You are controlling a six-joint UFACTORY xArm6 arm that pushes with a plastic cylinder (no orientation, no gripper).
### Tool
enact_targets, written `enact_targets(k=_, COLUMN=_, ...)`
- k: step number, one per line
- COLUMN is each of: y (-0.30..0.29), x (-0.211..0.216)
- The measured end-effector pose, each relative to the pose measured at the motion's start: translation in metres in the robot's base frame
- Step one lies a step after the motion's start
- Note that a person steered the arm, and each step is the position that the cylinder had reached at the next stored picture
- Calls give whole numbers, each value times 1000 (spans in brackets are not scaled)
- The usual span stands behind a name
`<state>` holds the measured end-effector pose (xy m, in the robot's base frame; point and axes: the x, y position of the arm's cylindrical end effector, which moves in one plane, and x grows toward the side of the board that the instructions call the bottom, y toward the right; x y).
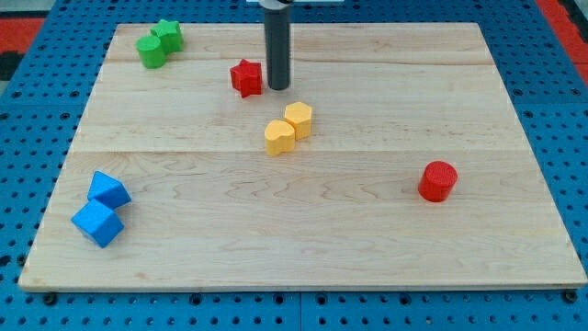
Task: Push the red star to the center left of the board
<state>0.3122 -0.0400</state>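
The red star [246, 77] lies on the wooden board [303, 230] in its upper part, left of the middle. My tip [277, 88] stands just to the star's right, very close to it or touching its right edge. The rod rises straight to the view's top.
Two green blocks [159, 43] sit together at the top left. Two yellow blocks [288, 128] sit together below and right of my tip. A red cylinder [438, 181] lies at the right. Two blue blocks [103, 209] sit at the bottom left.
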Motion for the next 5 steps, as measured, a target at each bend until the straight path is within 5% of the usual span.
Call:
enact_targets(k=2, y=-88, x=13)
enact_targets(k=4, y=-103, x=-27)
enact_targets(k=5, y=-134, x=-12)
